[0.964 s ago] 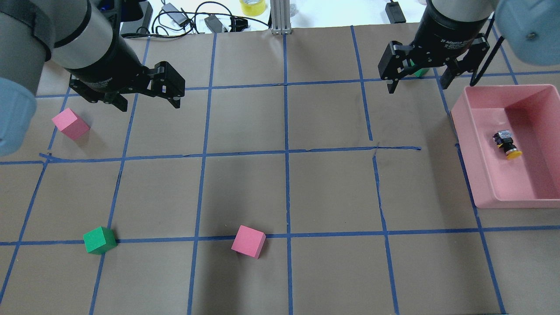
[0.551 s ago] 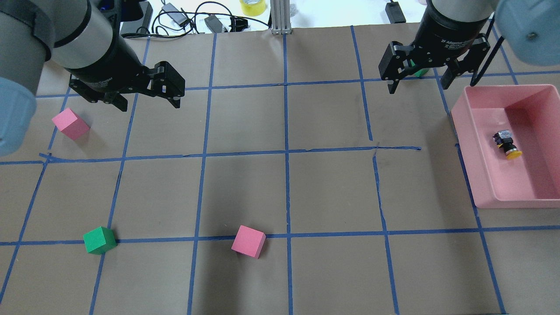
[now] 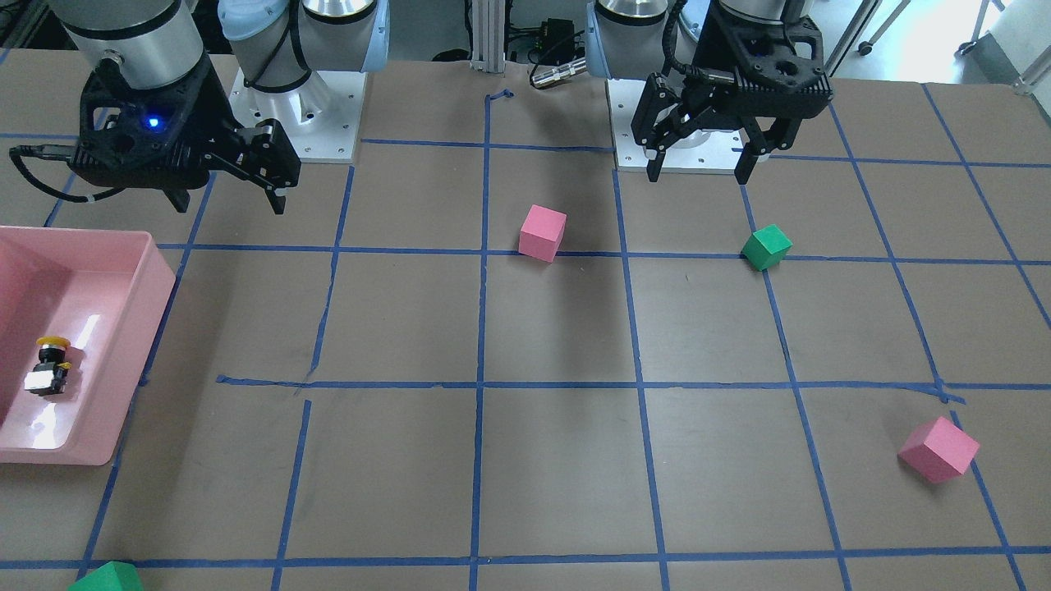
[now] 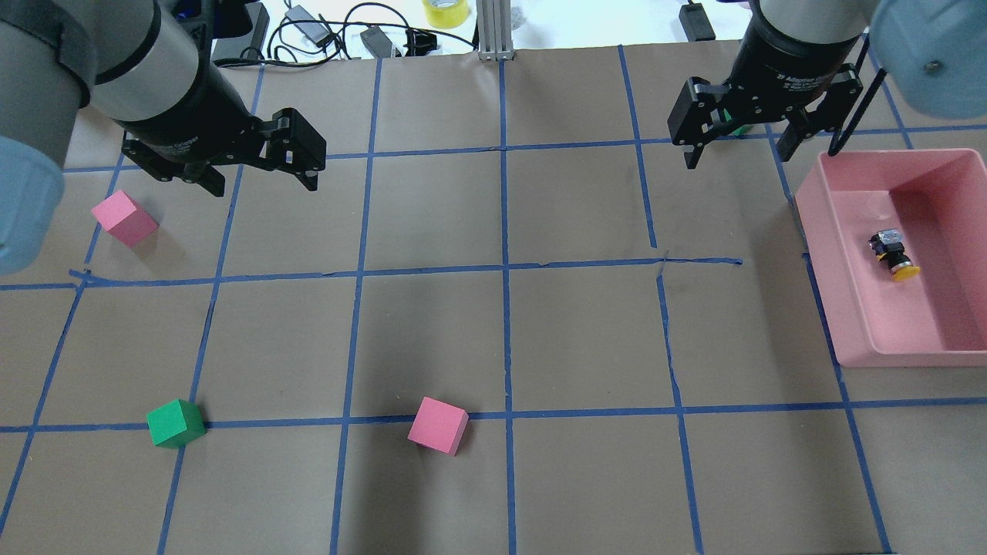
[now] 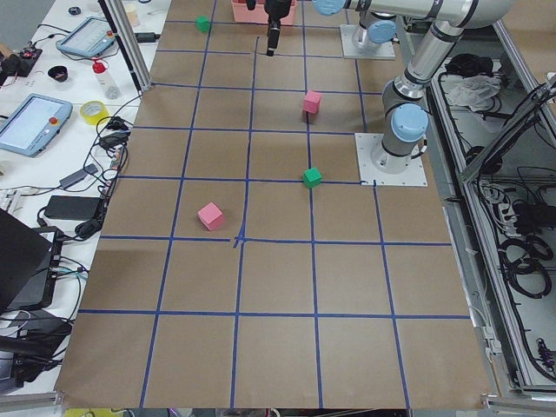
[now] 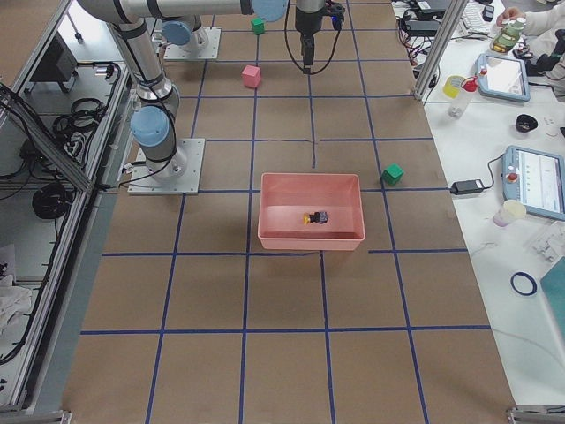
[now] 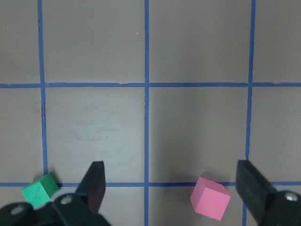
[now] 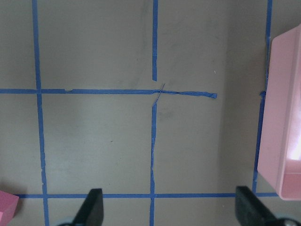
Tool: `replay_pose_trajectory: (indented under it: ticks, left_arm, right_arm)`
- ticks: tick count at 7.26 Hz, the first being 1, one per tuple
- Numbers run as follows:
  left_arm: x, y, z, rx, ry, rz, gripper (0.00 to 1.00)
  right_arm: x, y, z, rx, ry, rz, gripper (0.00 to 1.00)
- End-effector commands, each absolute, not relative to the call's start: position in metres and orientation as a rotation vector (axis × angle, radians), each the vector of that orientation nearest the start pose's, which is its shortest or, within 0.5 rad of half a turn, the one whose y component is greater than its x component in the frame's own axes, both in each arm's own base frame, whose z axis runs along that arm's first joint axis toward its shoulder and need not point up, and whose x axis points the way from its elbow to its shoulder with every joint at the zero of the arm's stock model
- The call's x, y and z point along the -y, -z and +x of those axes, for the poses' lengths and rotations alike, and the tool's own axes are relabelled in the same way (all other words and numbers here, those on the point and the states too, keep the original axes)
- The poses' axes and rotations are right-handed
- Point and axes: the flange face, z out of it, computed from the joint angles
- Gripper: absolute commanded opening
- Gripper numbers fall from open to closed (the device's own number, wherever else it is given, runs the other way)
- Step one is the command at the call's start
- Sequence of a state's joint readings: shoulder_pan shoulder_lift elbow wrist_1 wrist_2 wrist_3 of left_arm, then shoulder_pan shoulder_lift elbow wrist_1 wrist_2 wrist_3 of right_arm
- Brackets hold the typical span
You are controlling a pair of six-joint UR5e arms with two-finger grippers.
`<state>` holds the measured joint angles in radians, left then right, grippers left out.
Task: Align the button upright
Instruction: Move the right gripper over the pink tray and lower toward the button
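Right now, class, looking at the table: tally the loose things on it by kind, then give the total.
pink cubes: 2
green cubes: 2
pink bin: 1
button, lying on its side in the bin: 1
Total: 6

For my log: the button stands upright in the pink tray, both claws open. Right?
No: the button lies on its side in the pink tray, seen in the overhead exterior view. The left claw and right claw are open.
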<state>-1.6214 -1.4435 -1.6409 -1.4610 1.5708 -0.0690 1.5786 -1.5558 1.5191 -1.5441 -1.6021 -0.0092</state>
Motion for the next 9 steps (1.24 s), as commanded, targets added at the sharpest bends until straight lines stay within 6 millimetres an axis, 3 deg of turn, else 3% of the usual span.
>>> replay_pose_trajectory:
  ticks: [1, 2, 4, 7, 9]
  left_arm:
    - [0.445, -0.525, -0.156, -3.140, 0.263, -0.029, 1.00]
    - [0.445, -0.525, -0.156, -3.140, 0.263, -0.029, 1.00]
    - [0.445, -0.525, -0.156, -3.141, 0.260, -0.029, 1.00]
    - [0.445, -0.525, -0.156, -3.140, 0.263, -0.027, 1.00]
    - [0.445, -0.525, -0.156, -3.141, 0.260, -0.029, 1.00]
  right_arm:
    - [0.505, -0.503, 0.120, -3.185, 0.040, -0.002, 1.00]
    - [0.510, -0.499, 0.097, -3.189, 0.021, 0.066, 1.00]
    - [0.525, -0.486, 0.024, -3.182, -0.022, 0.275, 1.00]
    - [0.548, -0.436, -0.081, -3.254, -0.103, 0.217, 1.00]
    - [0.545, -0.374, -0.150, -3.244, -0.036, 0.382, 1.00]
